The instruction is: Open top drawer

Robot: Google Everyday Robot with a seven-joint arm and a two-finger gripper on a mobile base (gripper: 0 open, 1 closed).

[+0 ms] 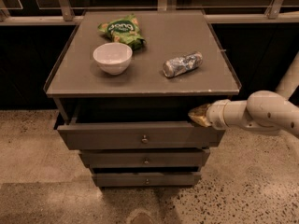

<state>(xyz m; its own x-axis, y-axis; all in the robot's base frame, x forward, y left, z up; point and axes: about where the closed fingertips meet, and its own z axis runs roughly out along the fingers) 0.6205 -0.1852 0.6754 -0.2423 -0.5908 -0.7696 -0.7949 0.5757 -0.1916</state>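
The top drawer (112, 136) is the widest grey drawer of the cabinet, with a small round metal knob (144, 138) at its centre. It stands pulled out, with a dark gap between its front panel and the cabinet top. My gripper (198, 115) is at the drawer's upper right corner, at the right end of the gap, on the end of my white arm (261, 113) that reaches in from the right. The middle drawer (117, 158) and the smallest bottom drawer (121, 178) sit below it.
On the cabinet top (154, 78) lie a white bowl (112, 58), a green snack bag (122, 30) and a crushed silver can (182, 64). A railing (243, 17) runs behind. Speckled floor (252, 190) surrounds the cabinet.
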